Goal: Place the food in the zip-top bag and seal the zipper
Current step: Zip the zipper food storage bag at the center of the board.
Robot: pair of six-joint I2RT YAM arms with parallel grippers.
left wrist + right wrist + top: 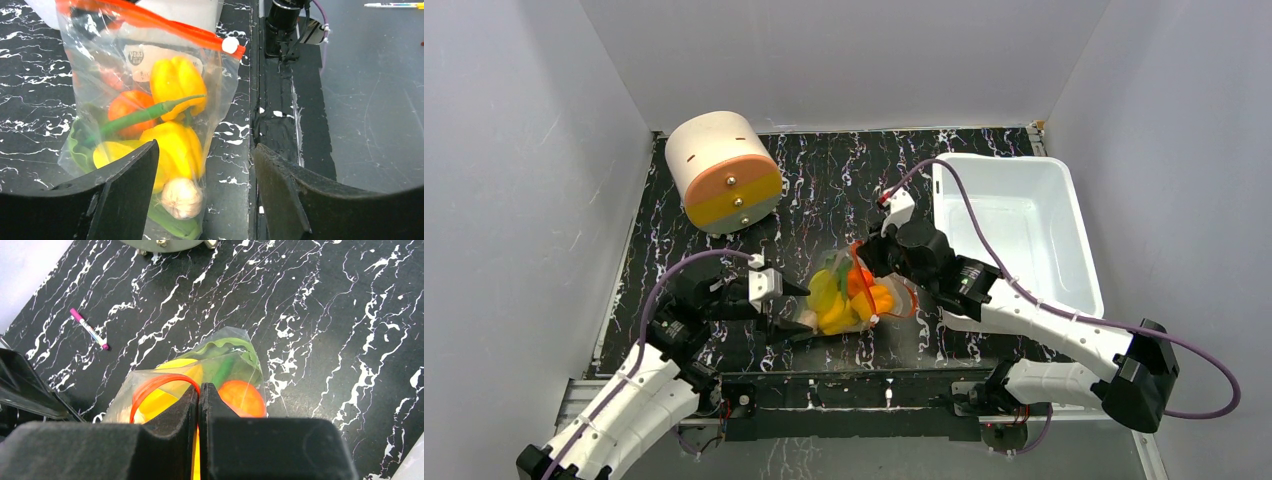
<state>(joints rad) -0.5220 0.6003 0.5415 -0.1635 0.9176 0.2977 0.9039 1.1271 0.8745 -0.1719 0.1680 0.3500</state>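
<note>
The zip-top bag [849,295] is held up over mid-table with the food inside. In the left wrist view the bag [220,100] holds two yellow peppers [175,82], an orange-red fruit [127,107], a long green pod [145,114] and a pale bulb [181,197]. The zipper [165,25] runs along its mouth, with a white slider [230,45] at the right end. My left gripper [205,150] is open around the bag's bottom corner; it also shows in the top view [789,300]. My right gripper [199,387] is shut on the zipper [160,382], which loops open to its left; it also shows in the top view [869,255].
A white tub [1014,225] stands at the back right. A cream and orange drum [724,170] lies at the back left. A pink marker [89,329] lies on the black marbled mat. The table's front edge [260,100] runs in front of the bag.
</note>
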